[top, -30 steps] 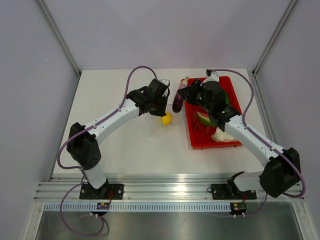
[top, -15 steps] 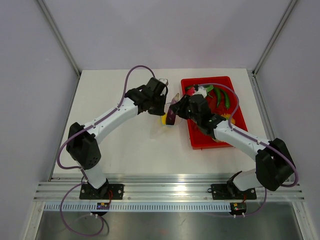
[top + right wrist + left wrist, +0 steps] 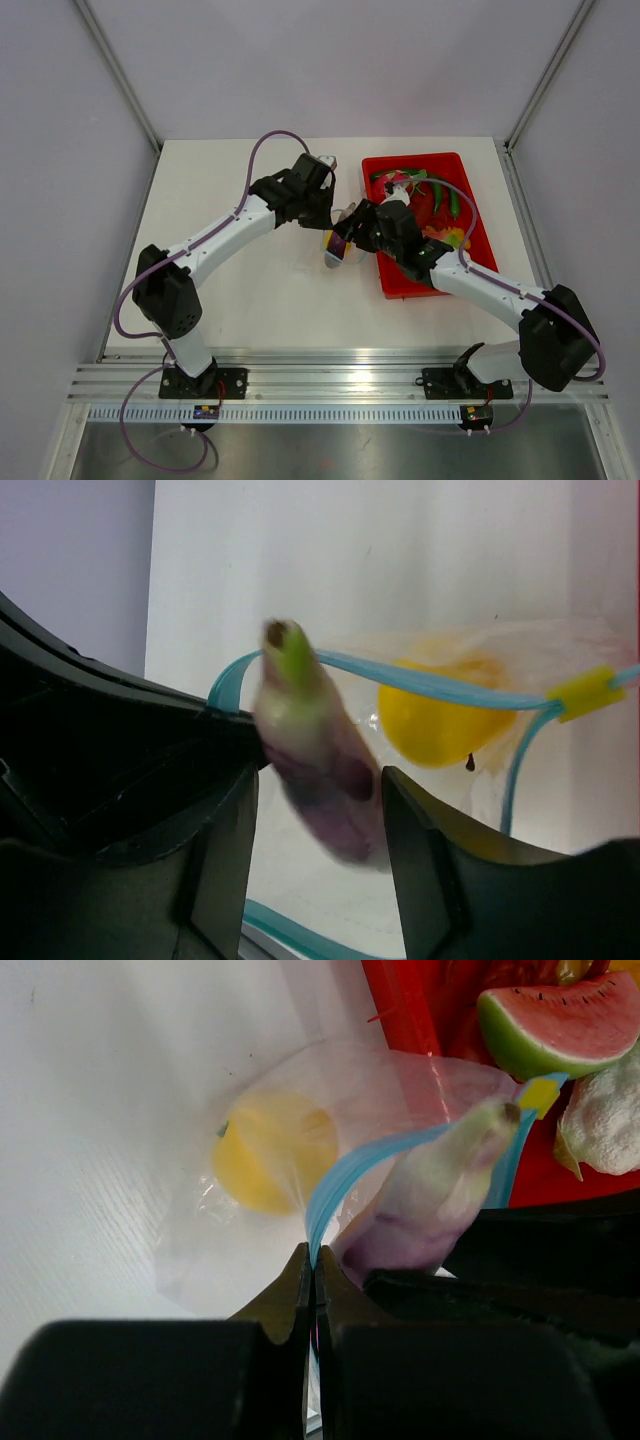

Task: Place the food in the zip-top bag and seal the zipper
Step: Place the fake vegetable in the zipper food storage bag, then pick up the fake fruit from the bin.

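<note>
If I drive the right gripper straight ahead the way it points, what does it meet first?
The eggplant, sitting between the jaws of the right gripper. Past that, probably the bag at its open mouth by the zipper, yellow fruit inside; depth is unclear.

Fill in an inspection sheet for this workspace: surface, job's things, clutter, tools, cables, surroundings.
Surface: white table.
Job's things: bag with yellow fruit inside; zipper open; eggplant at the mouth; watermelon in red tray.
Clutter: green pods and a white piece in the tray.
Tools: left tool shut on zipper; right tool around eggplant, grip unclear.
Cables: purple cables loop along both arms.
Surroundings: grey walls; metal rail at near edge.
</note>
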Robot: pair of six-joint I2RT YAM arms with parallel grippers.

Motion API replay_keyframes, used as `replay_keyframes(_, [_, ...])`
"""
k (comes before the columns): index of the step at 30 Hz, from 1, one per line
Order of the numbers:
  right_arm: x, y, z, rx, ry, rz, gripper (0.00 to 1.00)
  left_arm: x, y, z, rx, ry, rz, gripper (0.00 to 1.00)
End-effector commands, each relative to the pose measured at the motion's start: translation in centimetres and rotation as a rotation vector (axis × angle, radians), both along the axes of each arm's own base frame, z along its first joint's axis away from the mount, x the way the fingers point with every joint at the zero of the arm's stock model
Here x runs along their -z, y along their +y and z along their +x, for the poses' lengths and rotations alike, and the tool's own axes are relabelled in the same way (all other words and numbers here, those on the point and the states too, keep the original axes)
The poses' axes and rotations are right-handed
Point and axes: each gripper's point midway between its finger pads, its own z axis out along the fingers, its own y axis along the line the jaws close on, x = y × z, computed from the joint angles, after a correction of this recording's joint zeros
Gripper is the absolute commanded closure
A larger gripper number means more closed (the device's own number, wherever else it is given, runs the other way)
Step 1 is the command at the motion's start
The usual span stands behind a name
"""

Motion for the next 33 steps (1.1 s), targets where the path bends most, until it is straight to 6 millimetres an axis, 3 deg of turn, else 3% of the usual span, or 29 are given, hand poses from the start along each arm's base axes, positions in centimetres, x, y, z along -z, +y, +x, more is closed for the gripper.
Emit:
replay_keyframes(1, [-0.2,1.4,-0.8,-0.073,0.017,-0.008,0.39,-1.5,-1.3,0.9,0.007,-0.037,-0.066,1.0])
replay_keyframes(4, [1.1,0.1,-1.1,-0.058,0.052,-0.102,0.28,-1.5,-1.0,1.0,0.002,-0.04,-0.06,1.0])
replay_keyframes(9, [-1.5,-4.0,-1.1,0.059,-0.014,-0.226,0.22,-1.3,-0.8,1.0,0.002,-0.038,-0.053,1.0])
replay_keyframes(14, [-3.9,-9.1,-0.4,0.196,-0.056,-0.352,0.28,-1.2,-0.4,0.9,0.0,-0.04,-0.051,1.0])
replay_keyframes(17, [-3.1,-14.0,1.0,0.296,0.018,-0.418,0.33,-1.2,-0.2,0.7,-0.003,-0.042,-0.049,1.0])
replay_keyframes(21, [-0.5,-18.3,2.4,0.324,0.177,-0.523,0.29,-1.4,0.3,0.6,-0.005,-0.052,-0.044,1.0])
replay_keyframes(22, [0.7,-18.8,2.8,0.329,0.216,-0.554,0.28,-1.4,0.4,0.6,-0.003,-0.055,-0.043,1.0])
replay_keyframes(23, [1.1,-19.3,3.1,0.342,0.236,-0.564,0.22,-1.4,0.7,0.6,-0.011,-0.059,-0.037,1.0])
replay_keyframes(26, [2.0,-20.6,3.6,0.403,0.312,-0.533,0.18,-1.6,1.2,0.6,-0.017,-0.066,-0.03,1.0])
replay_keyframes(29, [4.0,-21.4,3.2,0.511,0.39,-0.398,0.16,-1.5,1.4,0.5,-0.017,-0.066,-0.031,1.0])
replay_keyframes(33, [4.4,-20.5,3.4,0.565,0.386,-0.198,0.16,-1.1,1.2,0.3,-0.01,-0.056,-0.044,1.0])
